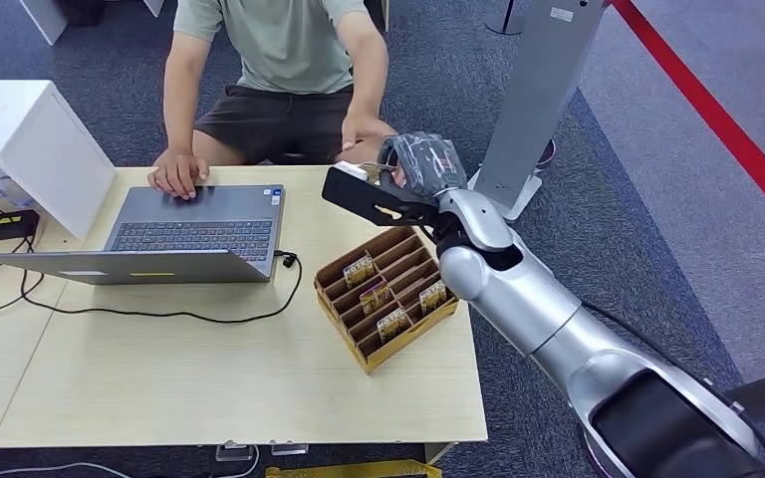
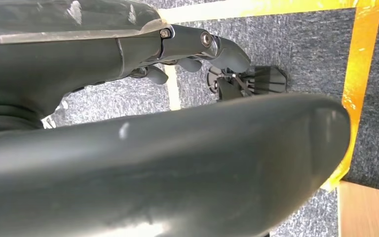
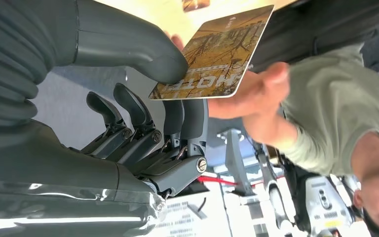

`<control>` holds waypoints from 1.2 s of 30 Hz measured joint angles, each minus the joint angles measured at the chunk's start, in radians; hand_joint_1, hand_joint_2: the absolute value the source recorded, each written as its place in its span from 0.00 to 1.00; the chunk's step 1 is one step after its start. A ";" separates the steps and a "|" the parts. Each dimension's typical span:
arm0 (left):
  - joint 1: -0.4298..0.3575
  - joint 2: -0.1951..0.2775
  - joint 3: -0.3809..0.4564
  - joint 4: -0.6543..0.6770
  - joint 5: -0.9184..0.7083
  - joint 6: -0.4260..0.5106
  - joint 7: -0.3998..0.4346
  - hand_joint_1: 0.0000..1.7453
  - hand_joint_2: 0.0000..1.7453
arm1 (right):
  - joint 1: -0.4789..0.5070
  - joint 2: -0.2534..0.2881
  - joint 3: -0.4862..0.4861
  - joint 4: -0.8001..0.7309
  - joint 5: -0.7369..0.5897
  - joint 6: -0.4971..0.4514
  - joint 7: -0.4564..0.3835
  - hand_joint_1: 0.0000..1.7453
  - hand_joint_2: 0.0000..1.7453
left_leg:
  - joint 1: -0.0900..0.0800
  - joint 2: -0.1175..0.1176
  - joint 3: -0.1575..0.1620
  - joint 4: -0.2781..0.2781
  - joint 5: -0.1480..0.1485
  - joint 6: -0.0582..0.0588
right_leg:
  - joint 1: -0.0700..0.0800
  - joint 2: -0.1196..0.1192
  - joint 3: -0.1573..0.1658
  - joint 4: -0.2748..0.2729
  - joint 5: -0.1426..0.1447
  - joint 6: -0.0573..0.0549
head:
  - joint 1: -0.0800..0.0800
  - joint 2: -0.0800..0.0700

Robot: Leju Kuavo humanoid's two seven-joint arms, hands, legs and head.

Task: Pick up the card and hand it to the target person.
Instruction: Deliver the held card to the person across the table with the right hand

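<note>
My right hand reaches over the far edge of the table, just beyond the box, and it grips the card between my thumb and the darker fingers beneath it. The card is brown and gold with pale lettering along one edge. The person's hand meets it from the far side: a thumb is held clear of the card's outer end and fingers show behind it. In the head view my right hand sits level with the person's hand, the two pressed close together above the table edge.

The box holds several more cards standing in its slots. Left of the box is an open laptop, with a black cable looping from it across the table toward the box. The person sits beyond the table, their other hand on the laptop's far corner.

My left hand hangs over grey carpet, its fingers open with nothing in them.
</note>
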 joint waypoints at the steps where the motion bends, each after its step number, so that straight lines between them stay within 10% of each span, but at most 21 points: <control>1: -0.002 0.000 -0.001 0.000 0.000 0.000 0.001 0.00 0.00 | -0.016 0.025 0.005 0.059 -0.009 -0.011 -0.013 0.91 1.00 | 0.000 0.000 0.000 0.000 0.000 0.000 | 0.000 0.000 0.000 0.000 0.000 0.000 | 0.000 0.000; 9: 0.000 0.000 -0.015 0.000 0.022 0.005 0.017 0.00 0.00 | -0.066 0.156 0.021 0.374 -0.034 -0.040 -0.049 0.91 1.00 | 0.000 0.000 0.000 0.000 0.000 0.000 | 0.000 0.000 -0.001 0.000 0.000 0.000 | 0.002 0.000; 13: 0.002 0.000 -0.015 0.001 0.036 0.006 0.024 0.00 0.00 | -0.077 0.185 0.027 0.460 -0.033 -0.055 -0.049 0.00 1.00 | 0.000 0.000 0.000 0.000 0.000 0.000 | 0.000 0.000 -0.001 0.000 0.000 0.000 | 0.002 0.000; 27: 0.005 0.002 -0.016 0.009 0.053 -0.012 -0.003 0.00 0.00 | -0.131 0.202 0.037 0.552 -0.018 -0.095 -0.039 0.00 1.00 | 0.000 0.000 0.001 0.000 0.000 0.000 | 0.000 0.000 -0.001 0.000 0.000 0.000 | 0.001 0.000; 36: 0.008 0.008 -0.021 0.009 0.086 -0.006 -0.005 0.00 0.00 | -0.126 0.108 0.015 0.293 -0.021 -0.072 0.017 0.00 1.00 | 0.000 0.000 0.001 0.001 0.000 0.000 | 0.000 0.000 -0.001 0.000 0.000 0.000 | 0.001 0.000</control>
